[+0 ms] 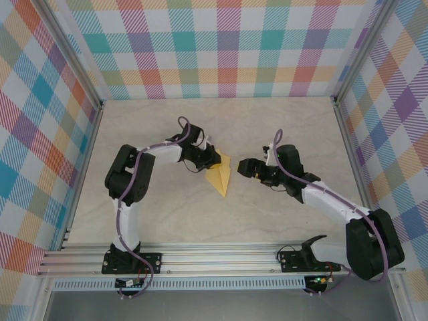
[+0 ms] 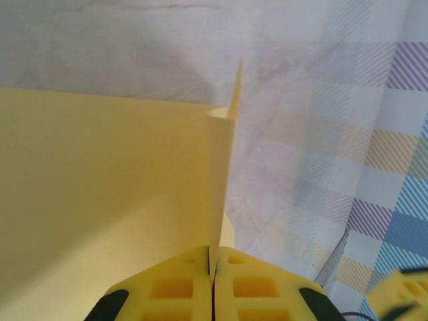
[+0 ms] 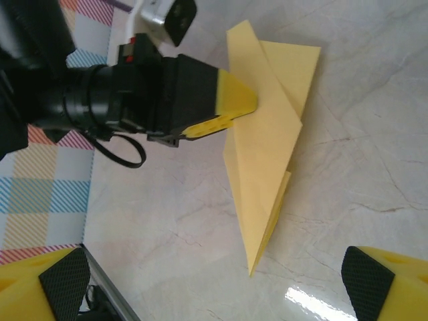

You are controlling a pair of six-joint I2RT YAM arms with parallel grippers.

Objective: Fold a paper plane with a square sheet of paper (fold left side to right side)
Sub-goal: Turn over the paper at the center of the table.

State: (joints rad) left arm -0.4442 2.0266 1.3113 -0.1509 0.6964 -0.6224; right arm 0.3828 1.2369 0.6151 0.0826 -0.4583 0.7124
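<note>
The left arm and right arm have black joint housings, white links and purple cables. The left end effector has yellow fingers with square recesses; the right end effector shows black textured pads.

1. The worktop is pale and marble-like, with faint grey veins.
2. The back wall is a checked cloth in pastel teal, pink, orange, yellow and purple on white.
3. The left wall and right wall carry the same check.
4. Silver metal posts stand at the back corners, and matching bars run along the foot of the side walls.
5. A silver slotted rail spans the near edge of the worktop.
6. A plain grey surface lies below the rail.
7. Light is soft and even; one bright glare patch shines on the worktop in the right wrist view.
</note>
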